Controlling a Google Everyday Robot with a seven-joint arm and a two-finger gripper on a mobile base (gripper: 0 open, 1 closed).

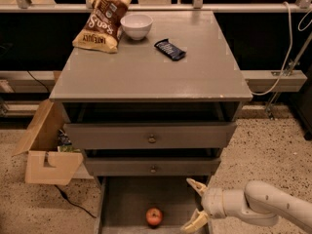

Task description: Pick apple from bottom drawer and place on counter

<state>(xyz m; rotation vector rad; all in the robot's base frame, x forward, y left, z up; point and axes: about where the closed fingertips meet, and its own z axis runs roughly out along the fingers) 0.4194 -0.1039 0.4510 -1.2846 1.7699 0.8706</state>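
A small red apple (154, 217) lies on the floor of the open bottom drawer (126, 199), near its front middle. My gripper (195, 204) is open, its two cream fingers spread wide, over the right side of the drawer and a little to the right of the apple, not touching it. The grey counter (151, 67) tops the cabinet above the two upper drawers with brass knobs.
On the counter stand a chip bag (101, 22), a white bowl (136, 25) and a dark snack bar (170, 49). An open cardboard box (46, 150) sits on the floor left of the cabinet. A white cable (287, 48) hangs at the right.
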